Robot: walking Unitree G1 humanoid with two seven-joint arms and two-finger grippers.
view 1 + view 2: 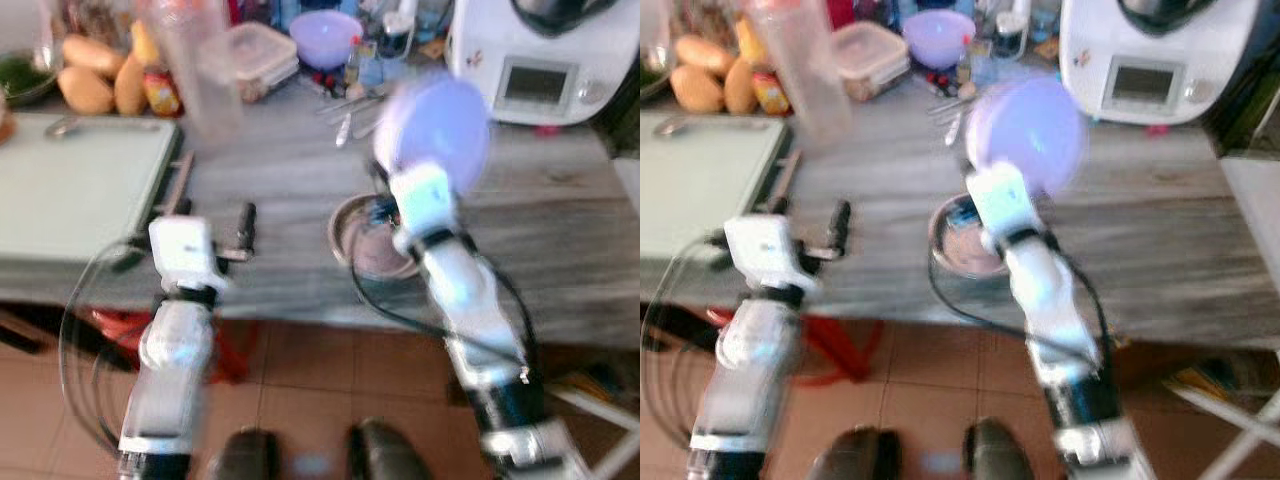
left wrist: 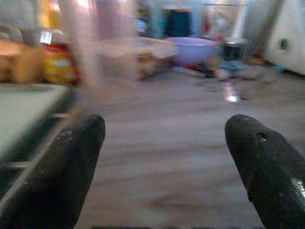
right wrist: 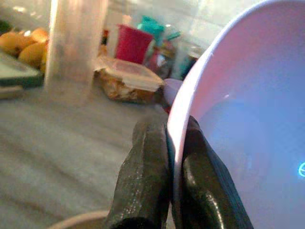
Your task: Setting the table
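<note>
We hold the lavender bowl point(image 3: 248, 119) pinched by its rim in our right gripper point(image 3: 174, 157) — left gripper point(image 2: 164, 162) gaping, empty — next, we judge, setting it level on the table point(image 1: 560, 220).

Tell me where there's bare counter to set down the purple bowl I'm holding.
Bare patches: the grey counter right of the metal dish, below the white appliance, and the strip between that dish and the cutting board. The back, around the tall cup and lidded container, is crowded.

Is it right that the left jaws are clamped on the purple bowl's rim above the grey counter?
No, it's the right gripper, not the left. The right wrist view shows it shut on the purple bowl by its rim, above the counter. The left gripper is open, holding nothing.
</note>
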